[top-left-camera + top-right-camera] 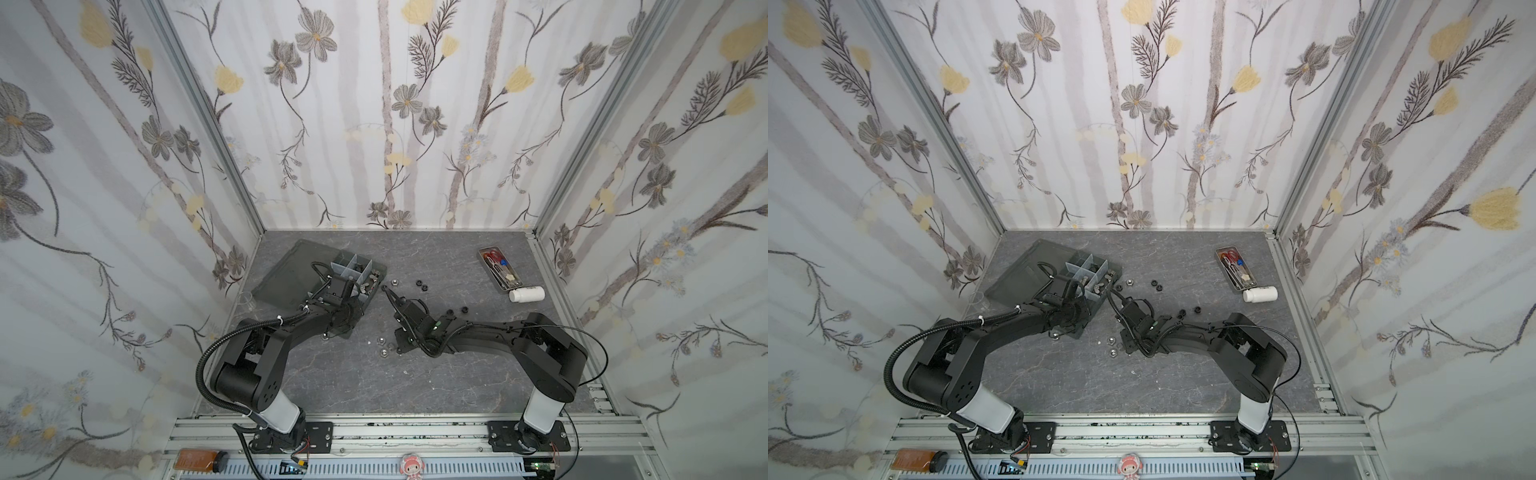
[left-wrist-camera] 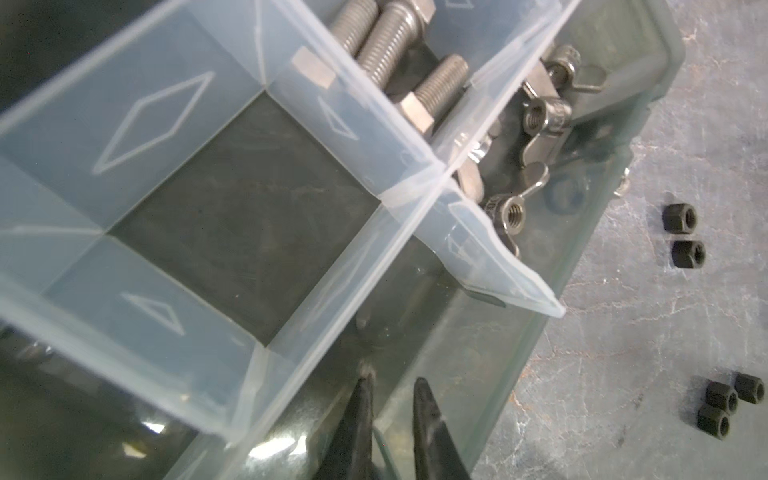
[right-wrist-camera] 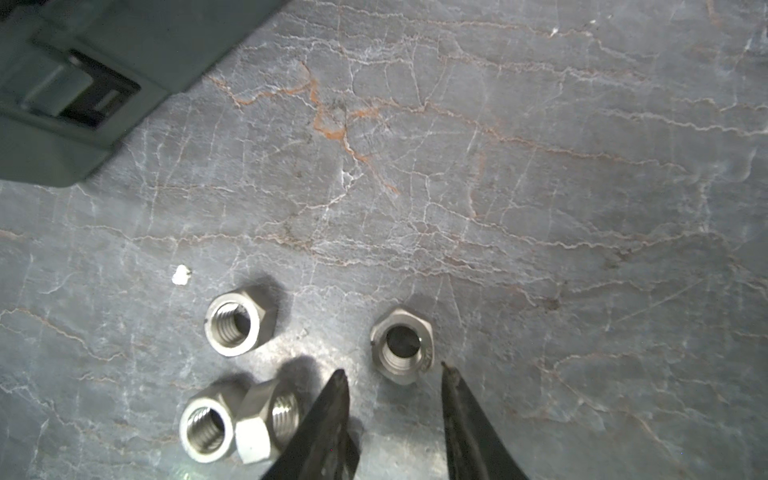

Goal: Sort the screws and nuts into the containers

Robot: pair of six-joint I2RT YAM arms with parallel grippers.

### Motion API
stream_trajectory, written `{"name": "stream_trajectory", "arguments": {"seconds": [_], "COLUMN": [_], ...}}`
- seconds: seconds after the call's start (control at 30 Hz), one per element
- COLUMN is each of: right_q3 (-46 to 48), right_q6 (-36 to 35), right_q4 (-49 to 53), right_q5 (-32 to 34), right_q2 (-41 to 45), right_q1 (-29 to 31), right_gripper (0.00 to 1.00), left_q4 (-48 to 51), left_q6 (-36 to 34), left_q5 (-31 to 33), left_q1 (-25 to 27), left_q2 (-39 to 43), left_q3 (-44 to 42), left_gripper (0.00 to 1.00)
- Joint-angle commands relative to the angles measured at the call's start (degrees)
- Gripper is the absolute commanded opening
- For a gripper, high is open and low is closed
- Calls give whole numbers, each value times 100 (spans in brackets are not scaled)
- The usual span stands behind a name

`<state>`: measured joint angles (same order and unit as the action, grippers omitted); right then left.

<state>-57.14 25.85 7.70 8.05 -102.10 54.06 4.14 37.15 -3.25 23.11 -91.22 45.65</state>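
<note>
Tapered black right tool (image 3: 392, 369), threaded silver hex nuts (image 3: 239, 322)

Here's the setting: a grey marbled tabletop (image 1: 374, 382), laced with fine white cracks. Close up in the right wrist view, rusty-orange veins (image 3: 332, 124) run through it. Behind the tabletop rises the back wall (image 1: 395, 124), papered in pale stripes, grey blossoms and soft yellow buds. The same paper covers the left wall panel (image 1: 83, 187) and the right wall panel (image 1: 665, 187) on either side of the tabletop. Two aluminium corner posts (image 1: 208, 116) climb from the tabletop's far corners. Along its near edge lies a grooved aluminium rail (image 1: 415, 432), and just in front of that a slotted white cable duct (image 1: 353, 469). The light is soft and even, leaving a dull sheen on the tabletop.
</note>
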Motion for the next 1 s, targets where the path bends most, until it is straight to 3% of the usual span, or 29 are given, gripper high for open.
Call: {"name": "stream_trajectory", "arguments": {"seconds": [0.0,0.33,0.67,0.97], "right_q3": [19,-153,-502,-605], "right_q6": [-36,-53,-80,-115], "right_q4": [-77,-5,140,287], "right_q5": [38,47,144,217], "right_q2": [55,-154,-501,-677], "right_q1": [1,-1,-10,-2], "right_gripper": [38,33,36,37], "left_q4": [119,678,1466,2002], "left_q6": [130,52,-145,-243], "left_q5": [-126,33,315,494], "left_q1": [165,251,255,246], "left_q2": [70,787,2189,2942], "left_q3": [-108,337,864,920], "left_gripper": [18,24,62,81]}}
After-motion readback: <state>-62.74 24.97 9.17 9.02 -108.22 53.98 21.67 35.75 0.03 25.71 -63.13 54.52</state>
